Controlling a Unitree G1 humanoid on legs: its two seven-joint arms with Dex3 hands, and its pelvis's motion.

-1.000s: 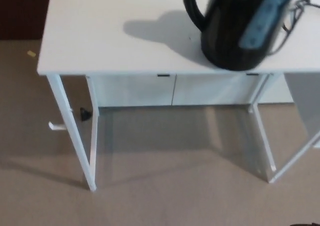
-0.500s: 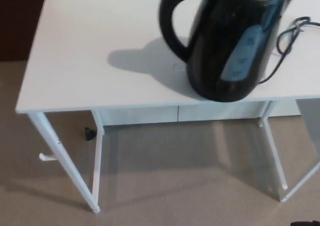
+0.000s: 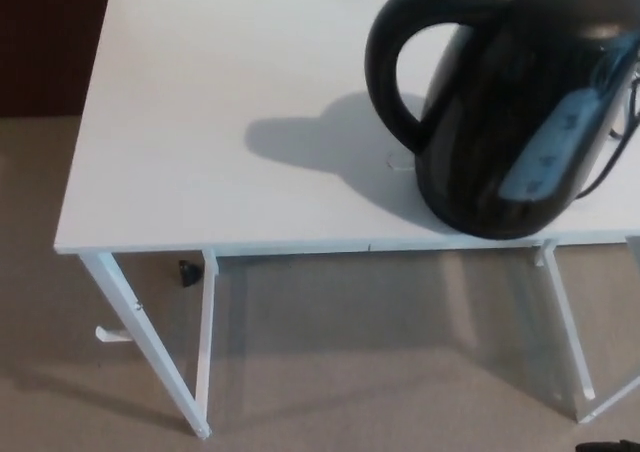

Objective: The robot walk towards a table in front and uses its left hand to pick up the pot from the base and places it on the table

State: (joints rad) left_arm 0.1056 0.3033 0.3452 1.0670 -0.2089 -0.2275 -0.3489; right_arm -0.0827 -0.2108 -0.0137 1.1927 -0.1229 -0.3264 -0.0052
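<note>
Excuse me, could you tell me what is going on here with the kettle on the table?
Nothing is being handled at the moment: only a bit of the right robot hand is in view. The black pot stands near the front edge of the white table, its handle pointing to the robot's left. A base under it cannot be made out.

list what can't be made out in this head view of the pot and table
Head view:
1. The base: hidden if present; the pot covers that spot.
2. The pot's top and right side: cut off by the picture edges.
3. The left hand and most of the right hand: outside the picture.
4. A small dark thing on the floor beneath the table: too small to identify.
</note>
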